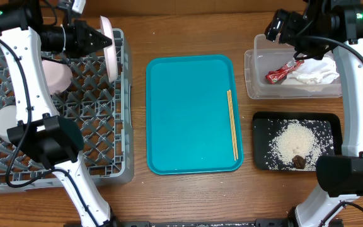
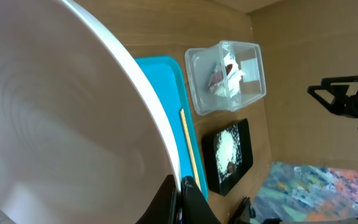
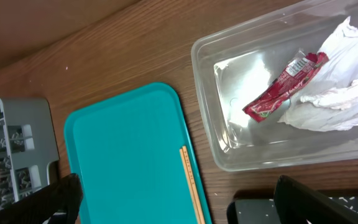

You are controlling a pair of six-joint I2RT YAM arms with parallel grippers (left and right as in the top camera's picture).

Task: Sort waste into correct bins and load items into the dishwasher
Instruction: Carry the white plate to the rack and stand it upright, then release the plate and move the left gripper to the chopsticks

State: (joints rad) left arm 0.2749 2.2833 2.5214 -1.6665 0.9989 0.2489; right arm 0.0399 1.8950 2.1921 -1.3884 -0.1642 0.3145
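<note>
My left gripper (image 1: pixel 106 42) is shut on the rim of a white plate (image 1: pixel 109 47), held on edge over the right side of the grey dish rack (image 1: pixel 123 94). The plate fills the left wrist view (image 2: pixel 55 118), with my fingers (image 2: pixel 180 196) pinching its edge. Two pale bowls (image 1: pixel 54 75) (image 1: pixel 5 121) sit in the rack. The chopsticks (image 1: pixel 232 123) lie on the teal tray (image 1: pixel 188 113). The clear tub (image 1: pixel 252 79) holds the red wrapper (image 1: pixel 282 71) and white napkin (image 1: pixel 317 71). The black tray (image 1: pixel 262 126) holds rice (image 1: pixel 295 142) and a brown lump (image 1: pixel 299 162). My right gripper (image 3: pixel 179 199) is open and empty, high above the tub.
The rack takes up the left of the table, the teal tray the middle, the tub and black tray the right. Bare wood runs between them and along the front edge. No cup is visible.
</note>
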